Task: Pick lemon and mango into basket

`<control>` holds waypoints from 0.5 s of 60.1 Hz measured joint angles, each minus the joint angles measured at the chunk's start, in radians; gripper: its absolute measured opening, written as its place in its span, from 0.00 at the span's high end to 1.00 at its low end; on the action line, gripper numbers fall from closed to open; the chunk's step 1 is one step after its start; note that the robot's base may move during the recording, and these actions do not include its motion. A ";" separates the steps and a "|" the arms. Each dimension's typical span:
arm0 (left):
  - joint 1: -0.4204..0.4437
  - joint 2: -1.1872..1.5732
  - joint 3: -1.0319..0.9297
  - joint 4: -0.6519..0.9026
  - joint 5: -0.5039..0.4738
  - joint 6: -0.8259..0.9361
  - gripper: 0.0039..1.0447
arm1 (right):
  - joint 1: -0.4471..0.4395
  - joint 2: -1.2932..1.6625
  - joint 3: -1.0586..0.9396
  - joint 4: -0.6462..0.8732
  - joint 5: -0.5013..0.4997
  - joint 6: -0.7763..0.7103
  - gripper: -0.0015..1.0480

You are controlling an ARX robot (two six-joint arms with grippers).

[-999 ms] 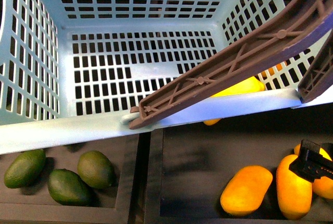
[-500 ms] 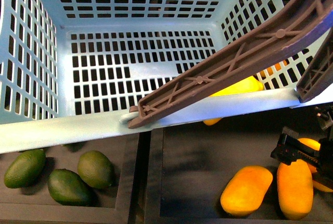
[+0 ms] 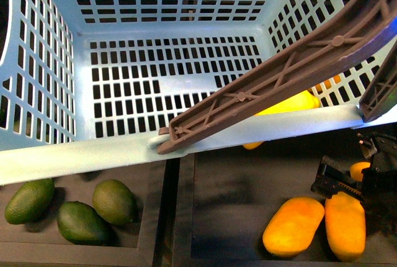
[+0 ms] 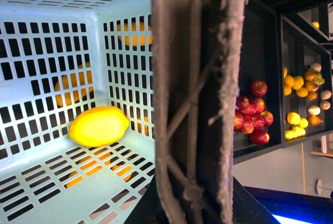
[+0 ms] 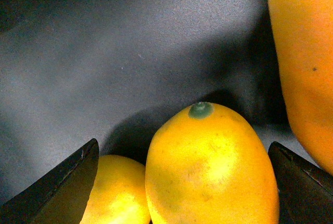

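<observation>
The lemon (image 4: 99,125) already lies on the slotted floor of the basket (image 3: 93,155), in the corner nearest the right edge of the tabletop (image 3: 229,186), partly behind the brown handle (image 3: 279,71) that leans across the rim. So the step in hand looks like the mango pick. The right gripper (image 5: 183,146) hangs low near the tabletop's near right corner, its fingers spread wide, one on each side of a mango (image 5: 210,172) whose green stem mark faces up; the right-hand finger already touches the fruit. A second yellow fruit (image 5: 117,193) lies just beside it, and a larger orange one (image 5: 302,62) stands close on the other side. The next move probably calls for a short descent, so that the fingers pass both neighbours, followed by a firm but gentle squeeze across the mango's narrow width, since the smooth skin could slip. The middle of the left wrist view is filled by the handle, and I cannot tell whether the left gripper is spread or pressed together. Three green fruits (image 3: 77,211) lie near the near left corner, well apart from all this.
</observation>
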 joint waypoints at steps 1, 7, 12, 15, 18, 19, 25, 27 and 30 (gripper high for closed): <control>0.000 0.000 0.000 0.000 0.000 0.000 0.95 | 0.000 0.001 0.002 -0.001 0.001 0.000 0.08; 0.000 0.000 0.000 0.000 0.000 0.000 0.95 | 0.007 0.010 0.016 -0.011 0.012 0.001 0.17; 0.000 0.000 0.000 0.000 0.000 0.000 0.95 | 0.008 0.012 0.020 -0.019 0.015 0.002 0.30; 0.000 0.000 0.000 0.000 0.000 0.000 0.95 | 0.008 0.011 0.020 -0.021 0.015 0.005 0.35; 0.000 0.000 0.000 0.000 0.000 0.000 0.95 | 0.006 0.008 0.020 -0.024 0.014 0.011 0.41; 0.000 0.000 0.000 0.000 0.000 0.000 0.95 | 0.006 0.006 0.020 -0.024 0.014 0.014 0.42; 0.000 0.000 0.000 0.000 0.001 0.000 0.95 | -0.003 -0.018 0.012 -0.026 -0.001 0.026 0.49; 0.000 0.000 0.000 0.000 0.001 0.000 0.95 | -0.007 -0.031 0.008 -0.029 -0.007 0.030 0.50; 0.000 0.000 0.000 0.000 0.001 0.000 0.95 | -0.014 -0.051 0.000 -0.031 -0.014 0.034 0.51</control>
